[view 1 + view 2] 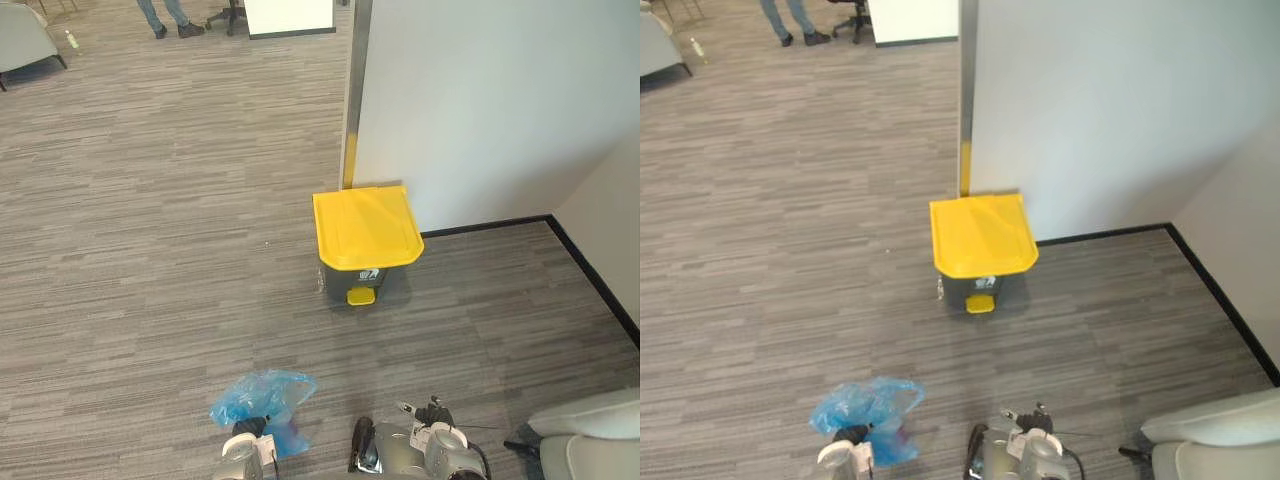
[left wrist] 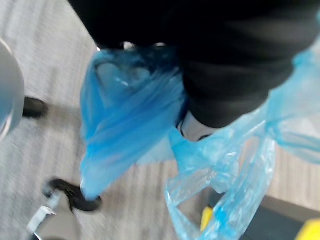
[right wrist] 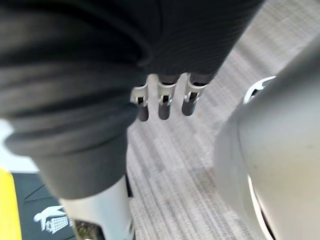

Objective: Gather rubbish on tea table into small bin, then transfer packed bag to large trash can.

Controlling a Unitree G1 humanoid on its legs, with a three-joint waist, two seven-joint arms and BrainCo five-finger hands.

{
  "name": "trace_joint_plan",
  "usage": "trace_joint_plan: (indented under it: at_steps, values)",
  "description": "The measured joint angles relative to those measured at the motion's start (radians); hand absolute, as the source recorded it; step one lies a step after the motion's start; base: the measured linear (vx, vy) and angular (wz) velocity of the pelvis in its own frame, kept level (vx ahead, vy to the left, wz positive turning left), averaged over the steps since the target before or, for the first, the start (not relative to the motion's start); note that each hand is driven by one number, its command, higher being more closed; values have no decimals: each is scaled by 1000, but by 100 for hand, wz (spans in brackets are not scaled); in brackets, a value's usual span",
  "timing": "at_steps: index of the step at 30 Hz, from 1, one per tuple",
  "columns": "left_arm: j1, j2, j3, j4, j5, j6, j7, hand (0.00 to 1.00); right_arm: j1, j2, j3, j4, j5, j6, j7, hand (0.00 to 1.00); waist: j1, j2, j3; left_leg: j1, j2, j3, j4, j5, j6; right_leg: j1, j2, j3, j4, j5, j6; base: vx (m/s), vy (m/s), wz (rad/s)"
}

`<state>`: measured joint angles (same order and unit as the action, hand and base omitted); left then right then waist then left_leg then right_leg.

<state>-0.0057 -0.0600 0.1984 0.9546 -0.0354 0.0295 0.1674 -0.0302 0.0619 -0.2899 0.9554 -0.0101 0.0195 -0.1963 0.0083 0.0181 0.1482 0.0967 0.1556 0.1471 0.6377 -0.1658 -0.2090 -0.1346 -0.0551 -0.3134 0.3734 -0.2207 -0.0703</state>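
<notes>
The large trash can [image 1: 367,240], grey with a shut yellow lid, stands on the carpet against the foot of a white wall. A crumpled blue plastic bag [image 1: 262,400] hangs low at the front, well short of the can. My left hand [image 1: 244,443] is shut on its bunched top. In the left wrist view the blue bag [image 2: 130,125] dangles from under the hand's dark cover [image 2: 225,60], and the can's yellow edge [image 2: 311,231] shows beyond it. My right hand [image 3: 160,102] hangs with open fingers and holds nothing, with the can [image 3: 30,210] past it.
A yellow foot pedal [image 1: 361,296] sticks out at the can's front. A white wall [image 1: 480,100] with a black skirting runs off to the right. A pale seat [image 1: 590,435] sits at the lower right. A person's legs [image 1: 168,15] and an armchair [image 1: 20,35] are far off.
</notes>
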Motion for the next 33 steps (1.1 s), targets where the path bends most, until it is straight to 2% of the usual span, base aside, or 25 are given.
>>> trace_joint_plan:
  at_steps: [1, 2, 3, 4, 5, 7, 8, 9, 11, 13, 15, 17, 18, 20, 21, 23, 25, 26, 27, 30, 33]
  values:
    - [4, 1, 2, -3, 4, -1, 0, 100, -2, -1, 21, 0, 1, 0, -1, 0, 2, 4, 0, -71, 34, 10, 150, -8, 11, 38, 13, 5, -37, -2, -3, 293, -25, -19]
    - [10, -1, 6, -8, 4, -1, 0, 100, -1, 2, 28, 2, 1, 1, 0, 0, 4, 11, -1, -116, 54, 26, 211, -34, 44, 70, 24, 16, -64, -1, -4, 296, 18, -43]
    - [17, -1, 11, -27, 4, -1, 1, 100, 0, 8, 27, 3, 2, 2, -1, 0, 8, 10, -1, -154, 66, 60, 213, -73, 79, 103, 26, 34, -89, 5, -2, 294, 53, -48]
    - [22, 0, 11, -36, 4, -1, 1, 100, 1, 11, 27, 3, 2, 3, -1, 0, 11, 7, -3, -171, 65, 80, 182, -91, 99, 118, 23, 52, -99, 7, 1, 352, 107, -74]
    - [28, 0, 11, -43, 4, -2, 1, 100, -1, 12, 27, 2, 5, 6, -2, 0, 22, 4, -3, -195, 60, 105, 97, -114, 124, 139, 17, 87, -115, 11, 9, 334, 174, -86]
    - [22, -1, 11, -42, 4, -2, 2, 100, 0, 13, 24, 2, 5, 8, -3, 0, 28, 7, -7, -219, 47, 107, -122, -104, 135, 159, 2, 121, -126, 18, 33, 290, 215, -77]
    - [23, -6, 9, -37, 4, -1, 2, 100, 8, 10, 18, 2, 5, 7, -4, 0, 27, 26, -18, -222, 39, 84, -298, 15, 118, 171, 7, 139, -133, 14, 69, 296, 233, -60]
    - [29, -1, 15, -31, 4, -1, 4, 100, 18, 5, 23, 10, 6, 13, -1, 0, 33, 2, -30, -193, 10, 94, -316, 14, 125, 171, -14, 174, -135, 6, 93, 289, 225, -41]
    - [21, 0, 18, -31, 4, -1, 5, 100, 32, 5, 7, 3, 6, 17, -3, 0, 28, -28, -44, -164, -37, 115, -360, 12, 141, 173, -57, 190, -152, 17, 111, 214, 218, -15]
    - [22, 0, 18, -27, 5, -2, 5, 100, 31, 7, -3, 4, 4, 18, -2, 0, 35, -41, -52, -148, -53, 147, -374, 4, 155, 173, -76, 214, -148, 27, 126, 176, 205, -31]
    - [20, 6, 17, -7, 5, 0, 5, 100, 30, 12, -1, 4, -1, 18, -1, 0, 39, -35, -45, -81, -63, 174, -431, -4, 166, 148, -86, 224, -54, 36, 140, 122, 150, -45]
    - [23, 10, 8, -7, 5, 0, 5, 100, 33, 7, 1, 3, -21, 18, -1, 0, 40, -27, -40, -21, -66, 199, -478, -16, 173, 60, -99, 234, 158, 52, 166, 42, 103, -39]
    - [27, 18, 4, -4, 5, -1, 5, 100, 29, 7, 1, -2, -28, 13, -1, 0, 39, -21, -33, 11, -77, 198, -489, -28, 186, -13, -125, 227, 311, 65, 181, 78, 57, -8]
    - [27, 26, 3, 9, 6, 0, 5, 100, 29, 3, -1, -3, -29, 8, -1, 0, 28, -31, -37, 49, -83, 196, -504, -48, 189, -58, -149, 190, 391, 15, 157, 130, 17, 7]
    - [26, 29, 3, 15, 6, 0, 5, 100, 28, 3, -1, -2, -30, 7, 0, 0, 27, -32, -37, 63, -82, 190, -518, -53, 184, -83, -151, 152, 368, -10, 146, 162, -36, 17]
    - [23, 29, 4, 27, 6, 0, 5, 100, 21, 3, -3, -2, -30, 6, 0, 0, 15, -32, -37, 81, -77, 167, -532, -61, 171, -114, -142, 106, 261, -10, 136, 233, -89, 31]
    - [22, 30, 8, 33, 6, 0, 5, 100, 9, 3, -14, 5, -30, 8, 1, 0, 1, -37, -32, 102, -68, 144, -532, -83, 139, -122, -95, 110, 65, 63, 110, 315, -155, 37]
    - [16, 34, 10, 39, 6, -1, 5, 100, 15, 5, -21, 5, -28, 9, 2, 0, -1, -39, -25, 120, -67, 125, -529, -97, 117, -99, -75, 116, 23, 123, 76, 385, -151, 12]
    - [19, 23, 12, 40, 6, -1, 2, 100, 3, -12, -34, 12, -30, 7, 1, 0, 7, 4, -34, 128, -40, 91, -534, -86, 117, -72, -44, 100, 6, 123, 66, 397, -143, -5]
    - [10, 1, 7, 42, 8, -1, 1, 100, -8, -24, -57, 23, -28, 10, 0, 0, 3, 18, -20, 138, -25, 41, -533, -59, 110, -74, -32, 95, 53, 51, 60, 346, -155, -4]
    - [6, 1, -1, 39, 13, 0, -3, 100, 5, -24, -61, 24, -29, 11, -1, 0, -6, 11, -19, 123, 3, 5, -452, -43, 89, -1, -21, 57, 7, 35, 57, 360, -144, 34]
